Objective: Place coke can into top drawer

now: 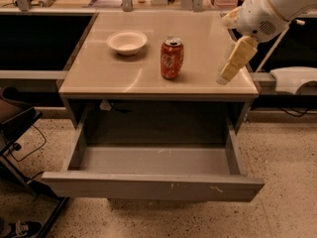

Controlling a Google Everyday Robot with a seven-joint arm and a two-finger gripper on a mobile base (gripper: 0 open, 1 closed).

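The coke can (pixel 172 58) is red with white script and a silver top. It stands upright near the middle of the tan tabletop (pixel 114 78). The top drawer (pixel 153 185) below the tabletop is pulled out toward me, and its grey inside shows nothing in it. My gripper (pixel 229 71) hangs from the white arm (pixel 265 9) over the table's right edge. It is to the right of the can, at about the can's height and apart from it. It holds nothing.
A white bowl (pixel 127 42) sits on the table left of the can. A counter with clutter runs along the back. A dark chair or cart (pixel 15 123) stands at the left by the drawer. A white object (pixel 294 78) lies at the right.
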